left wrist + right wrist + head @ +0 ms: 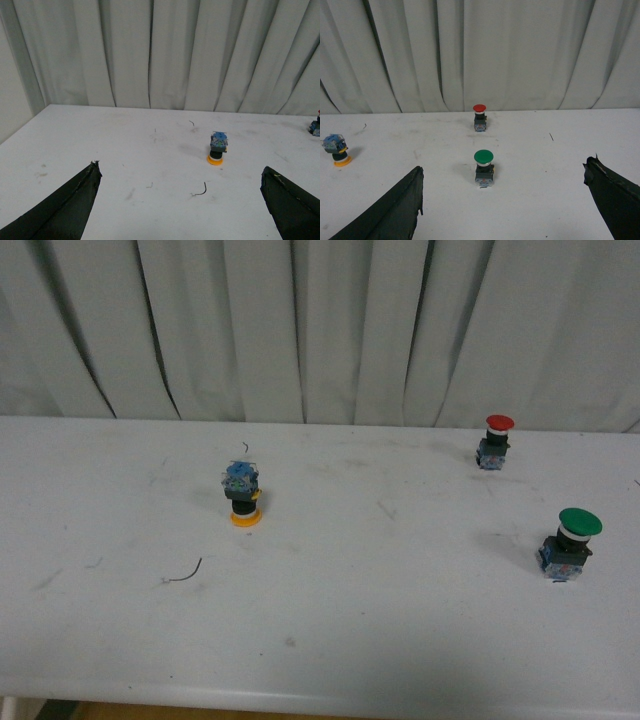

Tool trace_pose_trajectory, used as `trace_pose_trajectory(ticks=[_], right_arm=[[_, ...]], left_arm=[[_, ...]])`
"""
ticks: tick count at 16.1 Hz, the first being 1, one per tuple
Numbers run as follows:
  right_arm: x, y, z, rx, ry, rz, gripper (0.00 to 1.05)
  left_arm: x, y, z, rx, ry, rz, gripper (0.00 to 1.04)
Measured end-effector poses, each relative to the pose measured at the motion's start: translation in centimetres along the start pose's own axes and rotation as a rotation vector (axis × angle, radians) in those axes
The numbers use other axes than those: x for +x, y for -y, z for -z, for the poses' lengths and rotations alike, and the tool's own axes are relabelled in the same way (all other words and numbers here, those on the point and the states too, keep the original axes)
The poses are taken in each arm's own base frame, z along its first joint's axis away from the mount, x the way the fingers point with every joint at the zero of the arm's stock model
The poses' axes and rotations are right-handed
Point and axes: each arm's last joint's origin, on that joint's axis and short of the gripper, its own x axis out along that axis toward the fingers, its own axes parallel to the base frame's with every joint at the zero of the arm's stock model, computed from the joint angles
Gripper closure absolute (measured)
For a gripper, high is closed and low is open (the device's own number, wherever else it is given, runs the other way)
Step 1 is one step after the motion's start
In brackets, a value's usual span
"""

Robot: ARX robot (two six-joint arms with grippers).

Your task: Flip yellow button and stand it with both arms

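The yellow button point(243, 496) stands upside down on the white table point(330, 640), its yellow cap on the surface and its blue contact block on top. It shows the same way in the left wrist view point(217, 149) and at the edge of the right wrist view point(337, 150). Neither arm appears in the front view. My left gripper point(180, 175) is open, well short of the button, with nothing between its black fingers point(65, 205). The right gripper point(502, 177) is also open and empty, far from the yellow button.
A red-capped button point(496, 441) stands upright at the back right, and a green-capped button point(570, 543) stands upright nearer on the right, in front of the right gripper point(484, 168). A small bent wire point(186, 572) lies on the table. Grey curtains point(320, 330) hang behind.
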Motion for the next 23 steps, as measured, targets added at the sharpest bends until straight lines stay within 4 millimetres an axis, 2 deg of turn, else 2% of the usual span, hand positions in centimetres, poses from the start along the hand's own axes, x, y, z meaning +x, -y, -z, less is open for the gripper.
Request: trace_pose_trajectory(ticks=[23], right_arm=[[0.0, 0.0, 0.0, 0.0, 0.0, 0.0, 0.06]], left_arm=[[0.0, 0.0, 0.0, 0.0, 0.0, 0.0, 0.07]])
